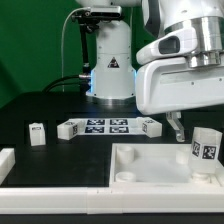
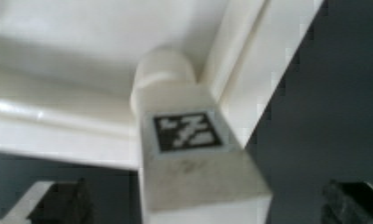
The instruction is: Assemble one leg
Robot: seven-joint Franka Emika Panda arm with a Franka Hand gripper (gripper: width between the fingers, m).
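Here, the black table carries the large white panel, set near the camera. Behind it lies the marker board, with a small white block toward the exterior view's left. The gripper hangs with jaws spread wide, gripping nothing. The leg stands upright on the panel's corner socket, between the fingers.

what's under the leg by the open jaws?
The leg stands on the white panel's round corner socket, tag facing the wrist camera. Dark table lies beside it. Its base and contact point are hidden.
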